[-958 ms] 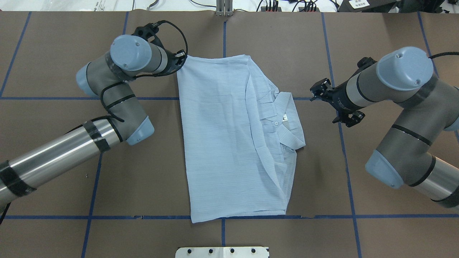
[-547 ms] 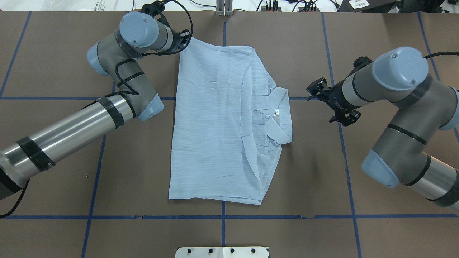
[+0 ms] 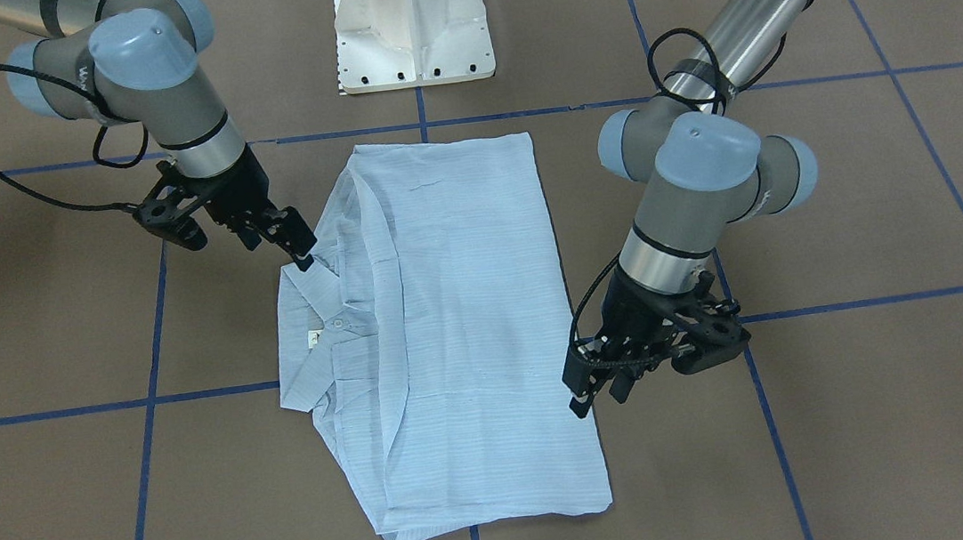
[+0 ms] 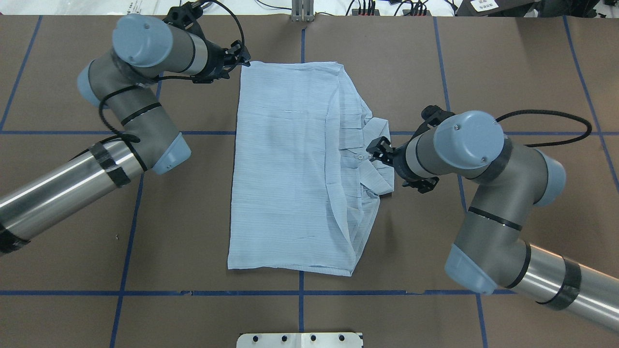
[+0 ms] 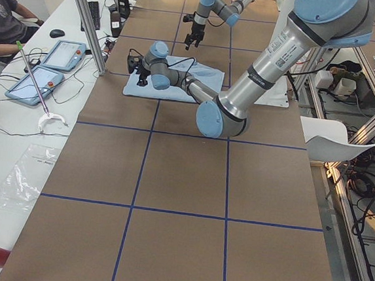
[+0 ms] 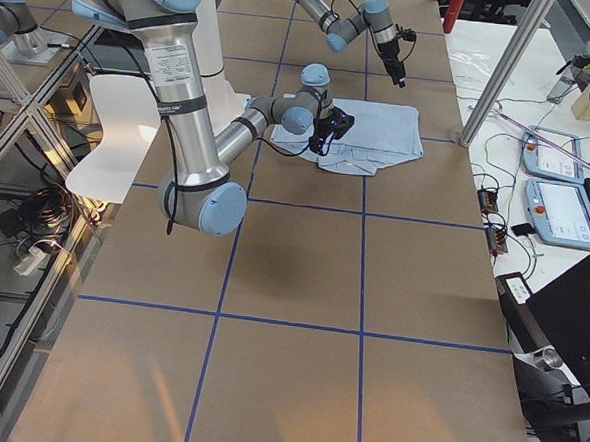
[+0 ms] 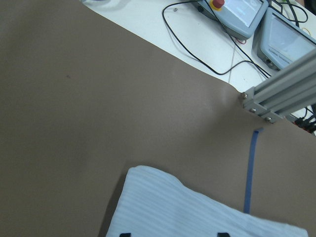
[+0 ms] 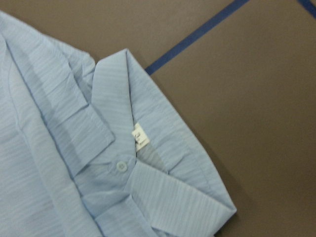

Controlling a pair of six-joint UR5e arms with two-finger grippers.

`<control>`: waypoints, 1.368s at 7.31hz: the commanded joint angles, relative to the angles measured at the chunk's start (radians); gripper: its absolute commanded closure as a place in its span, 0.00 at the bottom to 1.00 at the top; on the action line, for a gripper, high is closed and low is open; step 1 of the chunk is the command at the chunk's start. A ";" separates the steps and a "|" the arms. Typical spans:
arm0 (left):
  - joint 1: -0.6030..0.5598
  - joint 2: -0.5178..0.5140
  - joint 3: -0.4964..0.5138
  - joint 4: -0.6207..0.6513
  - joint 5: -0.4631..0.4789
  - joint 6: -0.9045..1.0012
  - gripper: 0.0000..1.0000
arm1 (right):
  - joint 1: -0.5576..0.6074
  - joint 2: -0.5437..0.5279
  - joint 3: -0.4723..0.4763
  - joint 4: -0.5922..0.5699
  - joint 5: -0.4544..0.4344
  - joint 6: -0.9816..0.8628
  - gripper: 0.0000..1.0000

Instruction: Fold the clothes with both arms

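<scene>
As the thin light-blue striped shirt [image 4: 285, 169] lies half-folded, left hand [image 4: 243, 54] gapes beside it; right hand [image 4: 376, 150] — width unclear — overhangs pointed collar [image 4: 379, 128], seemingly to grasp.

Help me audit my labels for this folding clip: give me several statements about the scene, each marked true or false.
1. The shirt lies folded and flat on the table. True.
2. The collar is on the left arm's side of the shirt. False: it is on the right arm's side.
3. The right gripper is at the collar. True.
4. The left gripper holds a sleeve high above the table. False: it sits low by a far corner of the shirt, and nothing is lifted.
5. A white neck tag shows inside the collar. True.
</scene>
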 commanded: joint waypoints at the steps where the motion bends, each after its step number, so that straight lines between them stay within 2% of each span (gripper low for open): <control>1: -0.012 0.116 -0.156 0.004 -0.034 -0.001 0.34 | -0.105 0.095 0.001 -0.168 -0.040 -0.165 0.00; 2: -0.015 0.123 -0.172 0.022 -0.044 -0.001 0.34 | -0.137 0.117 -0.001 -0.214 -0.079 -0.273 0.00; 5: -0.017 0.163 -0.215 0.042 -0.044 -0.001 0.34 | -0.163 0.148 -0.014 -0.302 -0.096 -0.575 0.00; 7: -0.015 0.172 -0.217 0.042 -0.045 -0.003 0.34 | -0.173 0.263 -0.144 -0.327 -0.111 -0.617 0.00; 8: -0.017 0.174 -0.217 0.042 -0.045 -0.003 0.34 | -0.173 0.249 -0.151 -0.330 -0.116 -0.677 0.00; 10: -0.017 0.176 -0.226 0.044 -0.045 -0.006 0.34 | -0.171 0.249 -0.150 -0.427 -0.148 -0.813 0.00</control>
